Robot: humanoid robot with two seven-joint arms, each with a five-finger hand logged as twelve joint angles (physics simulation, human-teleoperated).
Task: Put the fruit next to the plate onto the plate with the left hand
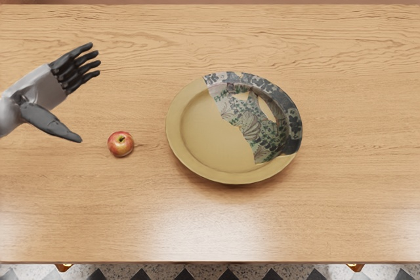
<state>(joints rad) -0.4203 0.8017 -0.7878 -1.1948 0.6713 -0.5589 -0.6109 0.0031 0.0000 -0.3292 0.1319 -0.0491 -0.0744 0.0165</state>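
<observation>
A small red and yellow apple (121, 143) lies on the wooden table, a short way left of the plate (197, 129). The plate is wide and mustard yellow, with a grey leaf pattern over its right half, and holds nothing. My left hand (65, 96) hovers at the left edge, up and to the left of the apple, apart from it. Its dark fingers (79, 67) are spread and point right, the thumb (56, 128) reaching down toward the apple. It holds nothing.
The wooden table (210, 227) runs across the whole view, its front edge near the bottom. A reddish wall stands behind the far edge. Checkered floor shows below the table.
</observation>
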